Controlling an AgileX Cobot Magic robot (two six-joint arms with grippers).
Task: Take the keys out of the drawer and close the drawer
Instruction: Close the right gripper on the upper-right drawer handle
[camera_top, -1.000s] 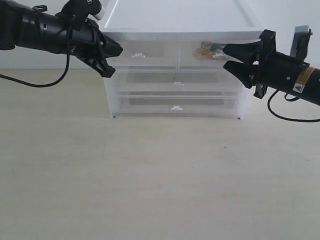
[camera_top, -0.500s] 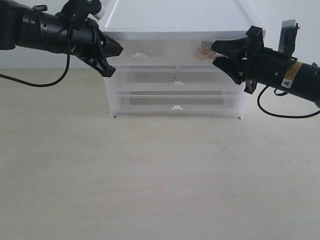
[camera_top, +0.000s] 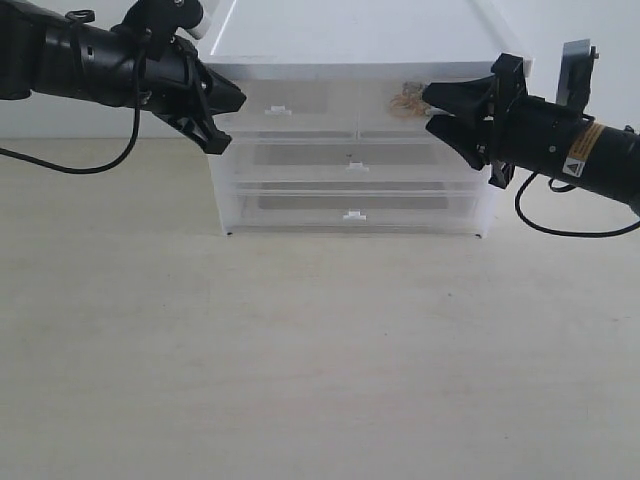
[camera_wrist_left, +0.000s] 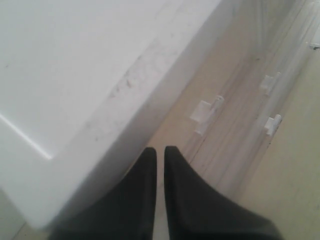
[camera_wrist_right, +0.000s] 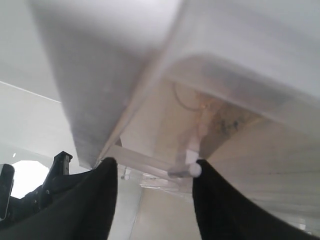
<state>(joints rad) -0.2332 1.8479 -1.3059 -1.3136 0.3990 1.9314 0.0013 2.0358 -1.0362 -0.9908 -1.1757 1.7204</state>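
Note:
The white drawer unit (camera_top: 350, 70) stands at the back of the table. Its upper right clear drawer (camera_top: 395, 118) holds the gold keys (camera_top: 405, 98), seen through the plastic. My right gripper (camera_top: 428, 108) is open at that drawer's front, one finger above and one below where the white tab handle sits. In the right wrist view the handle (camera_wrist_right: 192, 170) lies against one finger of the right gripper (camera_wrist_right: 155, 165), with the keys (camera_wrist_right: 215, 117) blurred behind the drawer front. My left gripper (camera_top: 232, 118) rests shut at the unit's upper left corner, and nothing is between its fingers (camera_wrist_left: 160, 150).
The left twin drawer (camera_top: 277, 110) and two full-width drawers (camera_top: 357, 167) (camera_top: 352, 215) look pushed in. The pale table (camera_top: 320, 360) stretches in front of the unit. Black cables hang from both arms.
The right gripper moved left up to the upper right drawer's front about a second ago and has held still since. The left arm has not moved.

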